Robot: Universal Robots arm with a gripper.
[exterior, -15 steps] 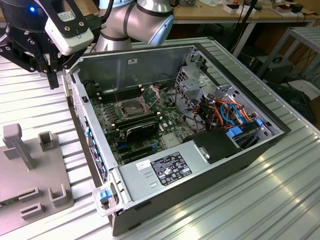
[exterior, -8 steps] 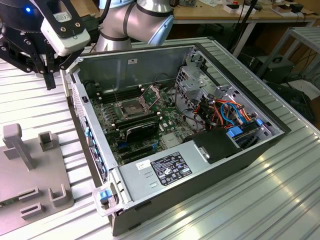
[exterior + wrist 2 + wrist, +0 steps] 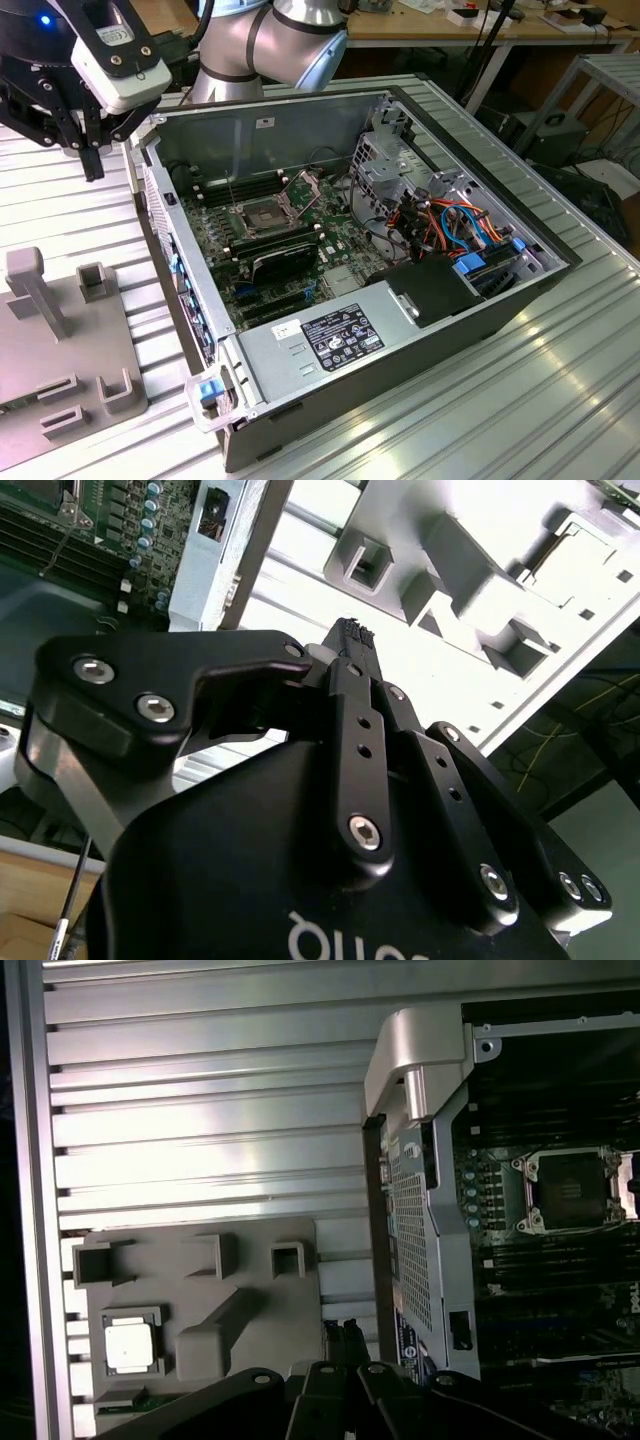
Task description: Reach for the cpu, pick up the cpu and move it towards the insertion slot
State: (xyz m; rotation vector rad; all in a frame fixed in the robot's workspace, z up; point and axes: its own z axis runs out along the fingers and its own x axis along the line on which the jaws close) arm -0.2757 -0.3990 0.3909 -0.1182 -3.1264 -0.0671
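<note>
While the ribbed, brushed-aluminium surface (image 3: 560, 400) runs out from the open computer case (image 3: 400, 385) toward the exterior view's left, a matte grey moulded fixture (image 3: 60, 340) lies flat on it beside the case, studded with blocky posts and square pockets. In the first wrist view one shallow square pocket of that fixture cradles the cpu (image 3: 132, 1343), a thin square chip with a dull, pale metal face, lying flat and well apart from the case. Farther back on the same side of the case hangs the claw (image 3: 93, 165), black and angular, built of bolted link plates. In the second wrist view its slim fingers (image 3: 352, 710) meet at the tips, pressed together with nothing between them, and it is apart from the fixture. Inside the case, on the green circuit board (image 3: 340, 250), sits the insertion slot (image 3: 262, 215), a square socket with a bright steel frame around a dark centre. Along the case's near wall lies a boxy sheet-metal power supply (image 3: 330, 335) bearing a dark label. At the case's end toward the exterior view's right, glossy orange and blue cables (image 3: 450, 225) coil together.
</note>
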